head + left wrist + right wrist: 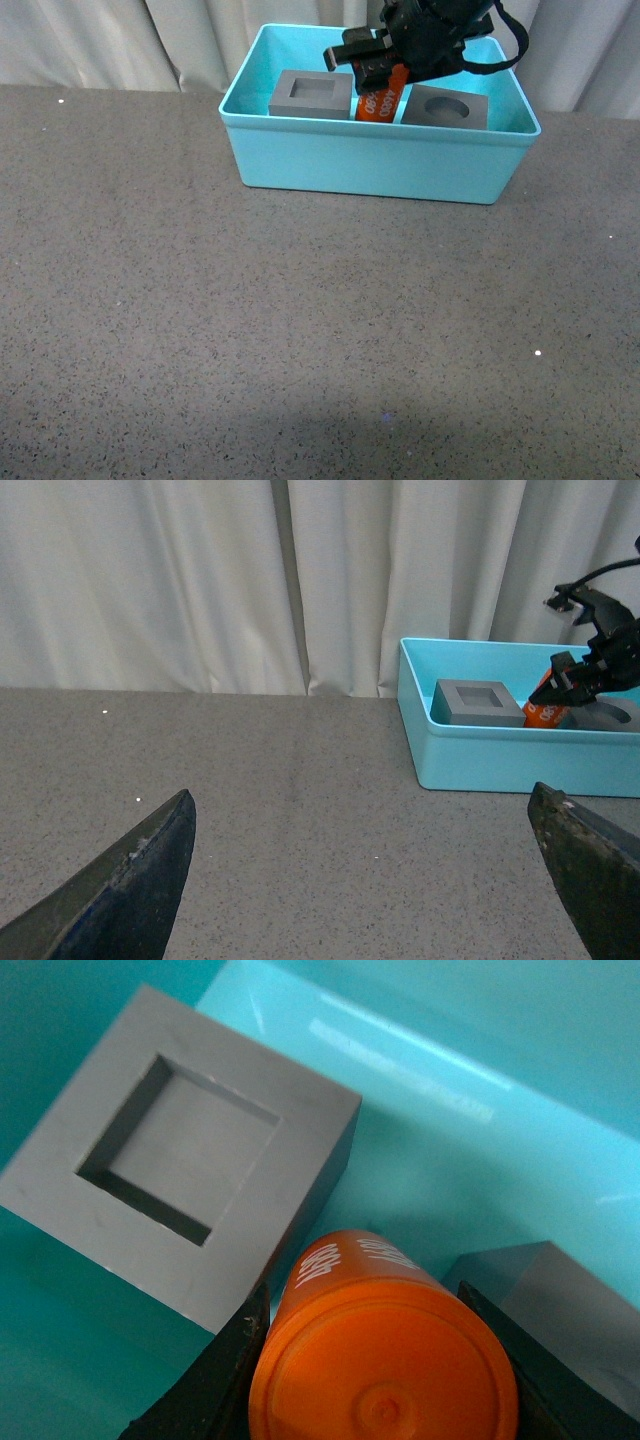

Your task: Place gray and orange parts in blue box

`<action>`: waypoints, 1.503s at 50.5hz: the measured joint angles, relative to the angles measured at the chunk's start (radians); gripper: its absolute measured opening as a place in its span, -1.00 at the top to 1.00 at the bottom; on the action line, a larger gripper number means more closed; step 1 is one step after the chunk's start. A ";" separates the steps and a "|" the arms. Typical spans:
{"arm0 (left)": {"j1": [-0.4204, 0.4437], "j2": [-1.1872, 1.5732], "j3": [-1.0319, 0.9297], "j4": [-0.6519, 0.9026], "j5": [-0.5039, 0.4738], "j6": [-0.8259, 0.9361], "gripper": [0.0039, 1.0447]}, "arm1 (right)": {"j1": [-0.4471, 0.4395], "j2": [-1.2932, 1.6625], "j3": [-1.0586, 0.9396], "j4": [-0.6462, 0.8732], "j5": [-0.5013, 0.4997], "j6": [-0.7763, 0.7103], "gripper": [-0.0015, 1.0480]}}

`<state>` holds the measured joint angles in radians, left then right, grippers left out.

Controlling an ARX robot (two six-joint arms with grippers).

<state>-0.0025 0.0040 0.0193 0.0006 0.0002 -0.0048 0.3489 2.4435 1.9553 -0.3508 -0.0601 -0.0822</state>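
Note:
The blue box (pixel 360 160) stands at the far middle of the table. Inside it lie the gray cube with a square recess (pixel 311 94) on the left and the gray cube with a round hole (pixel 449 108) on the right. My right gripper (pixel 385 75) reaches into the box and is shut on the orange cylinder (pixel 381 98), held tilted between the two cubes. In the right wrist view the cylinder (pixel 385 1360) sits between the black jaws, beside the square-recess cube (pixel 180 1155). My left gripper (pixel 365 880) is open and empty over the bare table, left of the box (pixel 500 755).
Pale curtains (pixel 100 40) hang behind the gray speckled table (pixel 300 330). The box stands close to the table's far edge.

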 joint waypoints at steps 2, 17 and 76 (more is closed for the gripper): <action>0.000 0.000 0.000 0.000 0.000 0.000 -0.88 | -0.001 0.013 0.005 -0.010 0.003 0.002 0.14; 0.000 0.000 0.000 0.000 0.000 0.000 -0.88 | -0.002 0.039 0.035 -0.051 -0.011 0.005 0.14; 0.000 0.000 0.000 0.000 0.000 0.000 -0.88 | -0.122 -0.730 -0.938 0.777 0.193 0.058 -0.81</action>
<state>-0.0025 0.0040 0.0193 0.0006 0.0002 -0.0048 0.2272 1.7138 1.0172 0.4263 0.1333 -0.0242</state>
